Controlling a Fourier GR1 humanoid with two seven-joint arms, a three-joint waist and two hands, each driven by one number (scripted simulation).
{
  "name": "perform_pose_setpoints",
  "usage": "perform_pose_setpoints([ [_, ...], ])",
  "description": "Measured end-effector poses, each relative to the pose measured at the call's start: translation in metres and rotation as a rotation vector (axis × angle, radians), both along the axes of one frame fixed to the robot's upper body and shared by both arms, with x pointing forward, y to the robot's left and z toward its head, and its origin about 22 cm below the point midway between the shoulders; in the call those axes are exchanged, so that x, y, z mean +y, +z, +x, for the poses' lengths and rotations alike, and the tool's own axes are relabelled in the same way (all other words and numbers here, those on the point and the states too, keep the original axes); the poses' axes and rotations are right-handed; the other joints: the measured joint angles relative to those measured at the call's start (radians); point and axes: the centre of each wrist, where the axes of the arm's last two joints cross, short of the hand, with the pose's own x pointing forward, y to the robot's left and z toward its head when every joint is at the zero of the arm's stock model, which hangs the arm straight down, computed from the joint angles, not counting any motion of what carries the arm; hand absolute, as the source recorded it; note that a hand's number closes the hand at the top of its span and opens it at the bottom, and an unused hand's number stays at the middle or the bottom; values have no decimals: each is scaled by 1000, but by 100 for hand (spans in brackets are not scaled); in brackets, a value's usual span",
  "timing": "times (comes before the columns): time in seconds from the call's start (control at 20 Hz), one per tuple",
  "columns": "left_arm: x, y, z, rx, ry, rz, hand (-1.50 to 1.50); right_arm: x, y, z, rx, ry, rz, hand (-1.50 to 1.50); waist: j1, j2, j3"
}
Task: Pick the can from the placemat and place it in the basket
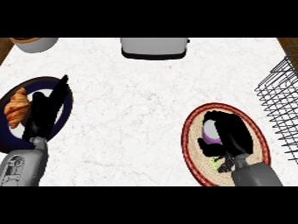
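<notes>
Curling round the can [211,130] on the placemat [188,141], the right hand [235,136] has its fingers closed on it. Probably light, stiff and slippery; best held mid-body.

The can [210,130] shows a pale grey end and a purple side. Most of it is hidden by the right hand [233,136], whose fingers curl round it, over the middle of the placemat [192,148]. The placemat is round, woven tan with a dark red rim, and lies flat near the surface's front right. The basket [285,109], of black wire, stands at the surface's right edge, just beside the placemat.
</notes>
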Motion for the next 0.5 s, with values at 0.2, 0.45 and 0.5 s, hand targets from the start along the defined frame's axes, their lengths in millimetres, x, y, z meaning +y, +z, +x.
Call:
perform_pose_setpoints([
  [0.2, 0, -3, 0, 2, -4, 4, 0, 30, 11, 8, 50, 9, -184, 150, -1, 0, -1],
  [0.45, 4, -7, -4, 4, 8, 1, 0, 59, 33, 4, 56, -4, -89, 150, -9, 6, 7],
  [0.5, 2, -6, -3, 8, 8, 0, 0, 64, 42, 4, 50, -6, -45, 150, -9, 6, 8],
])
